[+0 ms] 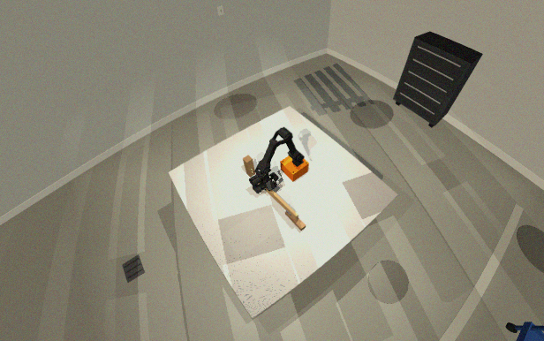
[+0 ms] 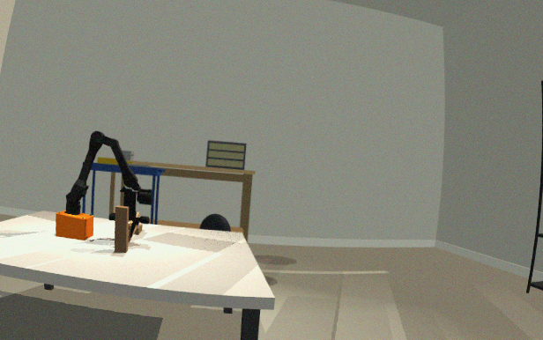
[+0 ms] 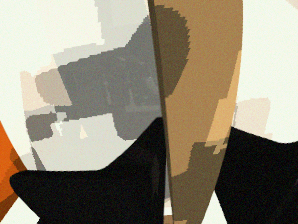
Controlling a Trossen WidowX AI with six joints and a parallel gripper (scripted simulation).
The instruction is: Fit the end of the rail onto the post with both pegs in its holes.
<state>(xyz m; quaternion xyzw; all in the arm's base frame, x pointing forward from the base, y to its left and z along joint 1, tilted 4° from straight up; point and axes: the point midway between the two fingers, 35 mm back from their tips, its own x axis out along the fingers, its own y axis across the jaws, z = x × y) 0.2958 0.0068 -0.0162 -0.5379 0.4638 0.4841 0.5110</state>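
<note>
The long wooden rail (image 1: 283, 202) (image 3: 202, 65) runs from under my gripper to the low footboard block (image 1: 301, 226). Its far end lies at the block's bracket; how well it sits there is too small to tell. My gripper (image 1: 268, 186) (image 3: 176, 121) is shut on the rail, with a black finger on each side of it in the wrist view. The short wooden post (image 1: 248, 164) (image 2: 121, 229) stands upright beyond the gripper in the top view. The rail's near end, its holes and its height above the table are hidden by the gripper; the pegs are too small to make out clearly.
The arm stands on an orange base block (image 1: 294, 170) (image 2: 74, 225) beside the rail. The white table (image 1: 203, 177) (image 2: 185, 269) carries shadows and darker patches. A dark drawer cabinet (image 1: 437, 77) stands on the floor away from the table.
</note>
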